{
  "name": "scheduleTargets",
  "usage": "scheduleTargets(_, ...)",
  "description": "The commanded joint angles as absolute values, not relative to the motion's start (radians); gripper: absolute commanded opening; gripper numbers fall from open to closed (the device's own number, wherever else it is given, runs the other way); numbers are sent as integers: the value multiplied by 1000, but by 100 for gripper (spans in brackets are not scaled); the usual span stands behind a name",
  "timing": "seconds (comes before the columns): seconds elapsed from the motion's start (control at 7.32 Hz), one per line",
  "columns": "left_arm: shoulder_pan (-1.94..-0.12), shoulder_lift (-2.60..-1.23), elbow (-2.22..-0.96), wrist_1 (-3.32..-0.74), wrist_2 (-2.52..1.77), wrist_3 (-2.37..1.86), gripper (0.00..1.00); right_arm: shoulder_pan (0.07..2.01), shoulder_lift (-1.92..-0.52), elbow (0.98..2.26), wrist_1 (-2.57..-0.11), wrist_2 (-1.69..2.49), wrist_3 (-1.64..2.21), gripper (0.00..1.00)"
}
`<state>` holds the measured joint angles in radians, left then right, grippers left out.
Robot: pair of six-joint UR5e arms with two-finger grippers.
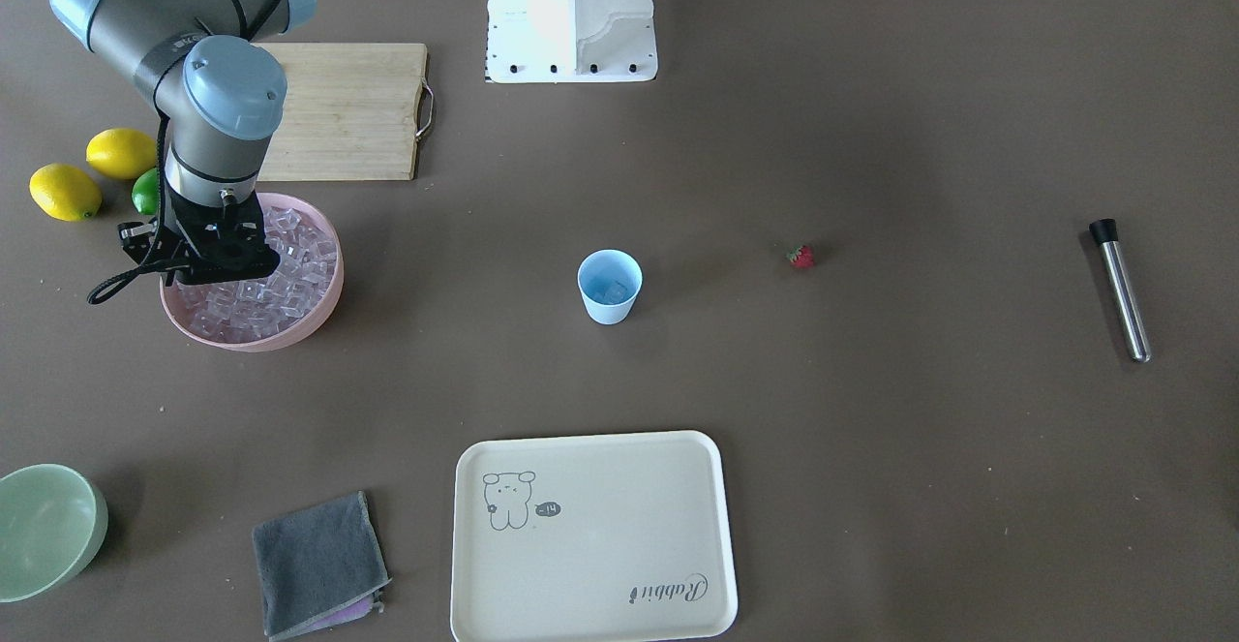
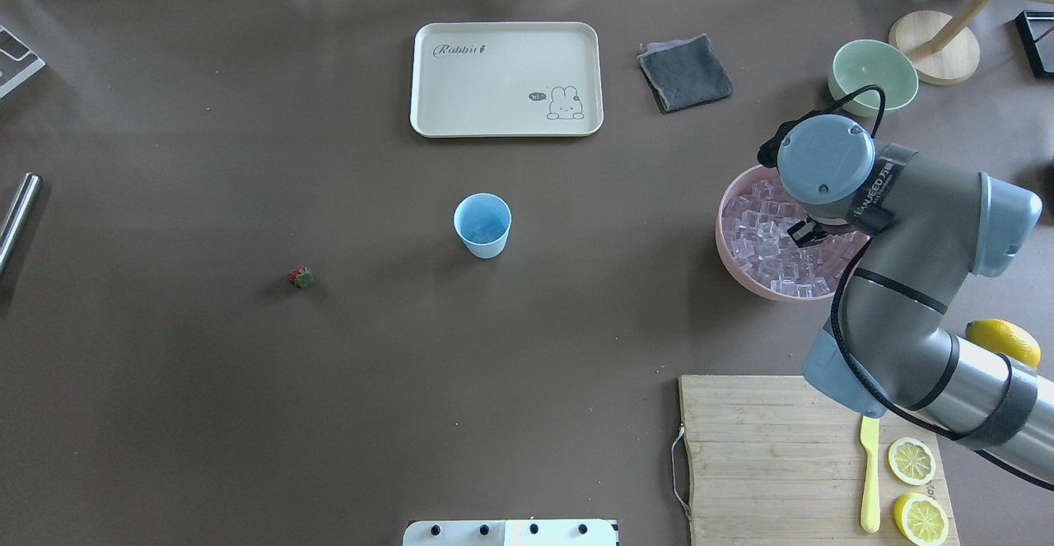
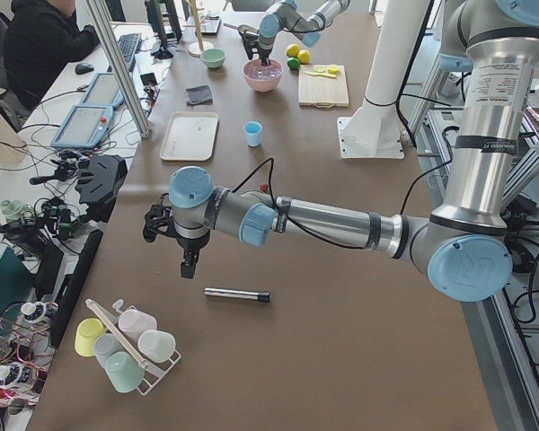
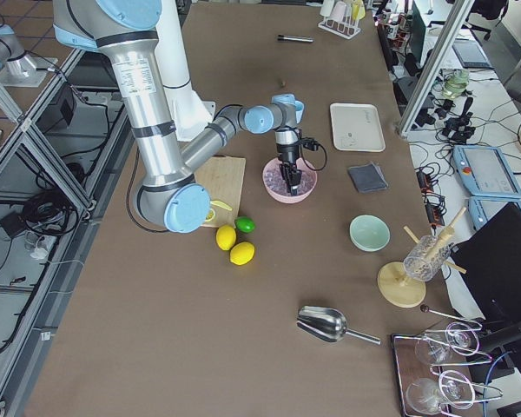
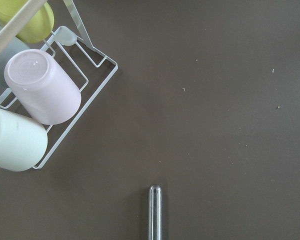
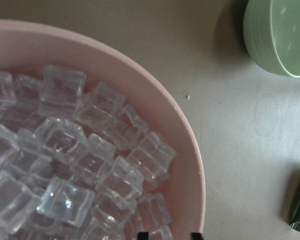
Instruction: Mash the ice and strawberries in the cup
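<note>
Right gripper (image 6: 169, 235): hangs over the pink bowl (image 2: 724, 237), close to the rim on the side facing the green bowl (image 6: 282, 35). Its fingertips stand spread, one just beside the bowl's wall. The ice (image 6: 65, 150) is heaped in the bowl beneath them; whether they touch a cube cannot be told.

Cup (image 1: 610, 286): upright at mid-table with at least one cube inside. Bare table (image 1: 871, 477) lies on every side. The nearest edge is the tray (image 1: 600, 565), on the operators' side. The pink bowl is well apart, toward the robot's right.

Strawberry (image 1: 800, 256): lies alone on the table, well apart from the cup, toward the robot's left.

Left gripper (image 3: 189, 266): hovers above the table's left end, near the steel rod (image 3: 238, 294). Spread or pressed together, I cannot tell.
</note>
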<state>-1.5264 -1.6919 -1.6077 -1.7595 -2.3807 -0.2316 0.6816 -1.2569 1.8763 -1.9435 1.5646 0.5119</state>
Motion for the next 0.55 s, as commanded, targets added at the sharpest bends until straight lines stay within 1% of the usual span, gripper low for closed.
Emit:
scheduleTargets(0.0,-1526,-1692,-1608,-1759,-2381,-233,98,684,-1241,1872,-1950,1566,506,54)
scheduleTargets(0.41,-1520,-1694,-1611,-1759,-2381,-235,98,681,-1223,1842,-1957,1565,518,55)
